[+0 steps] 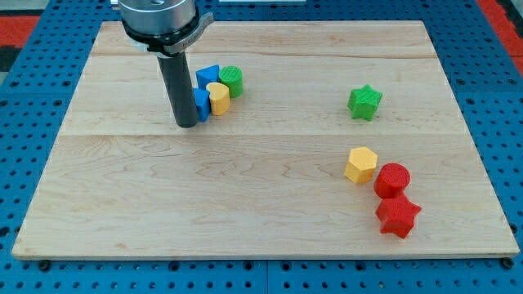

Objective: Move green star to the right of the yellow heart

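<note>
The green star (364, 102) lies at the view's right, above the middle of the board. The yellow heart (218, 98) lies at the upper left in a tight cluster, far to the star's left. My tip (187, 124) rests on the board at the cluster's left side, against a blue block (201, 104) that touches the yellow heart. The rod hides part of that blue block. The tip is far from the green star.
A blue triangle (207, 76) and a green round block (231, 80) sit just above the heart. A yellow hexagon (360, 164), a red round block (392, 179) and a red star (398, 216) lie at the lower right of the wooden board (261, 220).
</note>
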